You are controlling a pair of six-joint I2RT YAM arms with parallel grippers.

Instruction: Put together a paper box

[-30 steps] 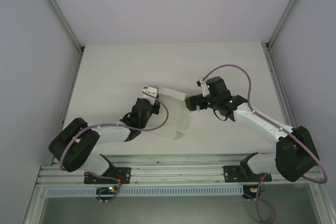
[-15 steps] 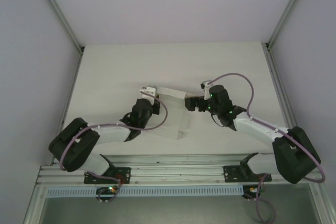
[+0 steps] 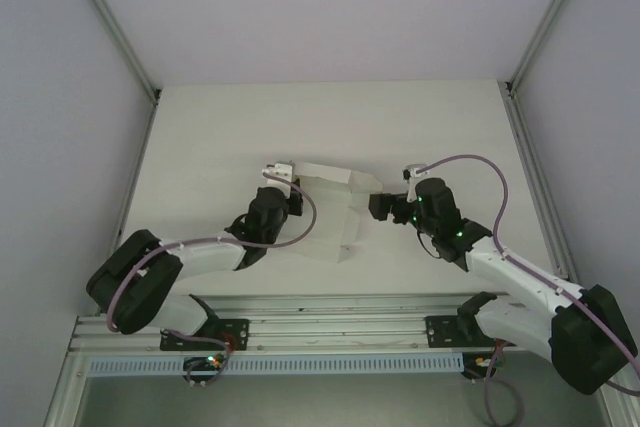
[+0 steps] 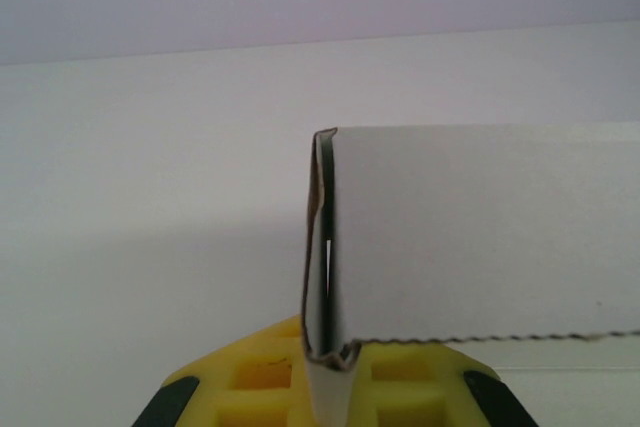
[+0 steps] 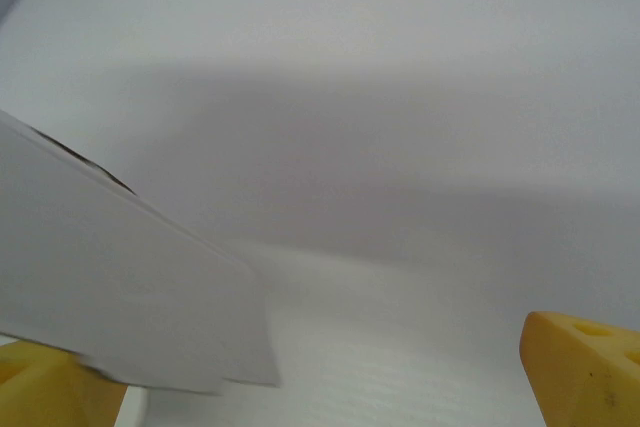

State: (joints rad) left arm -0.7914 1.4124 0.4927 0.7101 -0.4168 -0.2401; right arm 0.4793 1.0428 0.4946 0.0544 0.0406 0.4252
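Both arms (image 3: 205,250) are white with black joints (image 3: 268,215), mauve cables (image 3: 470,160), yellow pincer pads (image 4: 250,387).

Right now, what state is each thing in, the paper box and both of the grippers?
paper box: partly folded, not yet closed into a box, far side raised.
left gripper: shut on the paper box's folded edge.
right gripper: open, beside the paper box's right side, gripping nothing.
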